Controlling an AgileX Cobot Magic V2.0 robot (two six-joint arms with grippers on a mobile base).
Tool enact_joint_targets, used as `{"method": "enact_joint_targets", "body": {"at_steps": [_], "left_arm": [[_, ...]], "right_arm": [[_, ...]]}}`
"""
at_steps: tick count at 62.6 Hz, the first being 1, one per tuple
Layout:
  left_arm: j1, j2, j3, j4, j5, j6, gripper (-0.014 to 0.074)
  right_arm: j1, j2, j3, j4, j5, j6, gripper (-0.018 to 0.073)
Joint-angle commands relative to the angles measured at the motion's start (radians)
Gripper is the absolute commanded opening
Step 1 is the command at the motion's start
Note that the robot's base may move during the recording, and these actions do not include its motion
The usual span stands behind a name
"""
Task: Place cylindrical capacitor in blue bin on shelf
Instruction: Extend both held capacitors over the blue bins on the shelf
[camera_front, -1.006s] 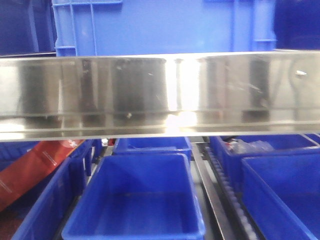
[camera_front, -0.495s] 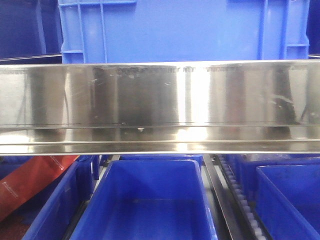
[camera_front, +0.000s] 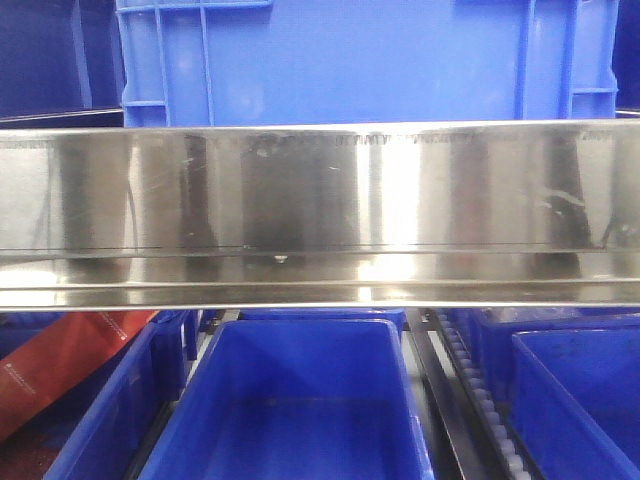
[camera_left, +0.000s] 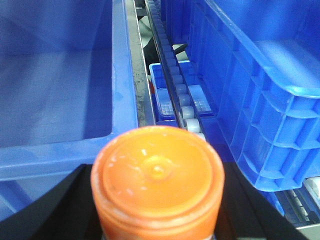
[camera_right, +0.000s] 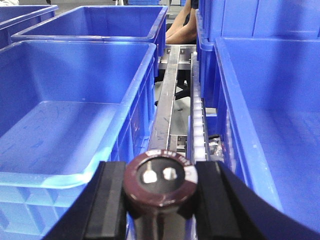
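The capacitor (camera_right: 160, 177) sits in the right gripper (camera_right: 160, 196), pinched between two black fingers (camera_right: 111, 200). The jaws are closed only as far as the capacitor is wide, with one pad on each side, so it cannot fall. Its flat end, with two small metal dots, faces the camera.

It hangs over the gap between two bins, above the white rollers (camera_right: 199, 127), and is not over either bin yet. The left bin (camera_right: 142, 100) is close and nothing shows inside it, so that is likely where it goes. The arm would need to move left and forward first, or the capacitor could land on the rollers.

The left gripper (camera_left: 157, 215) has an orange thing (camera_left: 157, 182) between its fingers. I cannot tell if they squeeze it, because the wide orange top hides the pads.

From the front, a shiny bar of the shelf (camera_front: 320, 200) fills the view and no arm shows.
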Motion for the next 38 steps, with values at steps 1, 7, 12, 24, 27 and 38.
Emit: {"method": "enact_joint_targets", "body": {"at_steps": [1, 7, 12, 24, 27, 38], "left_arm": [[-0.007, -0.004, -0.001, -0.005, -0.015, 0.001, -0.0111], [-0.007, -0.004, -0.001, -0.005, -0.015, 0.001, -0.0111], [-0.007, -0.004, -0.001, -0.005, -0.015, 0.001, -0.0111], [-0.007, -0.004, -0.001, -0.005, -0.015, 0.001, -0.0111], [-0.007, -0.004, -0.001, -0.005, -0.015, 0.001, -0.0111], [-0.007, -0.004, -0.001, -0.005, -0.015, 0.001, -0.0111]], "right_arm": [[-0.006, -0.001, -0.001, -0.004, -0.031, -0.004, -0.0162], [-0.006, -0.001, -0.001, -0.004, -0.031, -0.004, -0.0162], [-0.006, -0.001, -0.001, -0.004, -0.031, -0.004, -0.0162], [-0.006, -0.001, -0.001, -0.004, -0.031, -0.004, -0.0162], [-0.006, -0.001, -0.001, -0.004, -0.031, -0.004, -0.0162], [-0.006, -0.001, -0.001, -0.004, -0.031, -0.004, -0.0162]]}}
